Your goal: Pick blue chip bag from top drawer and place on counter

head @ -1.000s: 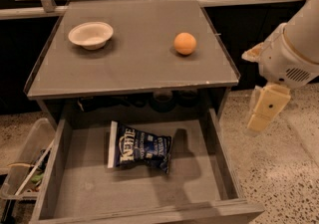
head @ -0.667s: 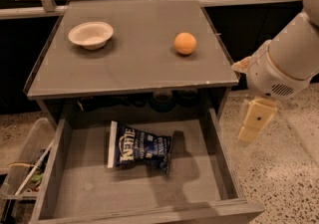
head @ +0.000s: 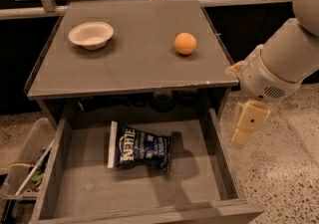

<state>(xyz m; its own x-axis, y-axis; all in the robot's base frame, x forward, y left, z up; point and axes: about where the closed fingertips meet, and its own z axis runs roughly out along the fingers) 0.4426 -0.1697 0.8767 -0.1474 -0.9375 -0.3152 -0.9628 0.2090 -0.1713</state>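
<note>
The blue chip bag (head: 141, 150) lies flat in the open top drawer (head: 89, 193), left of the middle, with its white strip toward the left. The counter (head: 134, 63) sits directly above the drawer. My gripper (head: 242, 137) hangs pointing down outside the drawer's right wall, to the right of the bag and a little above the drawer's rim. It holds nothing.
A white bowl (head: 91, 35) sits at the counter's back left and an orange (head: 185, 43) at its right. A clear plastic bin (head: 22, 168) with clutter stands left of the drawer. Speckled floor (head: 284, 178) lies to the right.
My arm has moved left and slightly down, bringing the gripper closer to the drawer's right wall. The bag, bowl and orange have not moved.
</note>
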